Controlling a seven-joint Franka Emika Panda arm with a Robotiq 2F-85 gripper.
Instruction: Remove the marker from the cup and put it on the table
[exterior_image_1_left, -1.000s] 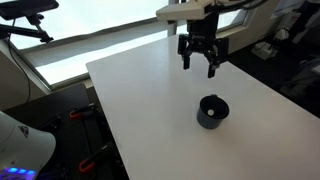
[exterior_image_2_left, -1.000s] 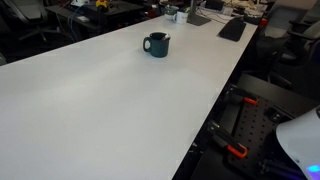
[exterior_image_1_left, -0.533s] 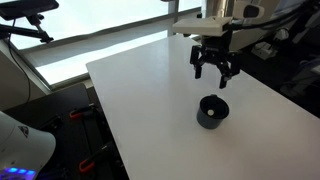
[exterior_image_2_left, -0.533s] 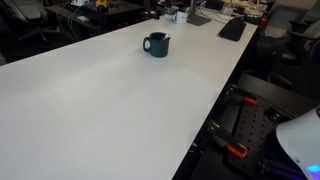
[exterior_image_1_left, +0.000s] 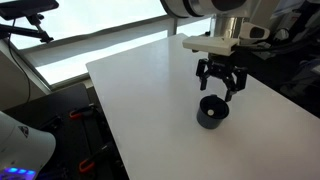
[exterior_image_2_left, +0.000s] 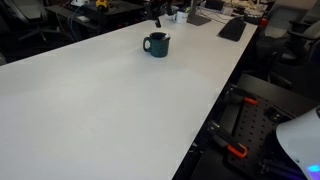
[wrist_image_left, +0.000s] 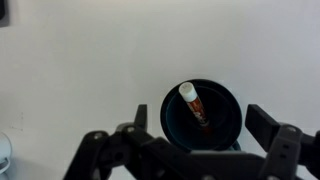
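The dark cup (exterior_image_1_left: 212, 112) stands on the white table (exterior_image_1_left: 140, 90). In an exterior view it shows as a dark mug with a handle (exterior_image_2_left: 156, 44). In the wrist view the cup (wrist_image_left: 225, 108) is seen from above. A marker (wrist_image_left: 195, 104) with a white cap and a reddish body leans inside it, cap towards the rim. My gripper (exterior_image_1_left: 220, 86) is open and empty. It hangs just above the cup and slightly behind it. In the wrist view its fingers (wrist_image_left: 200, 125) straddle the cup on either side without touching it.
The table's (exterior_image_2_left: 110, 100) front and side edges drop off to the floor. Dark office chairs and desk clutter (exterior_image_2_left: 232, 28) stand beyond its far end. A window ledge (exterior_image_1_left: 90, 45) runs behind the table.
My gripper has moved across the table towards the cup and lowered, from well behind it to just above it. Its jaws stay open. The cup and marker have not moved.
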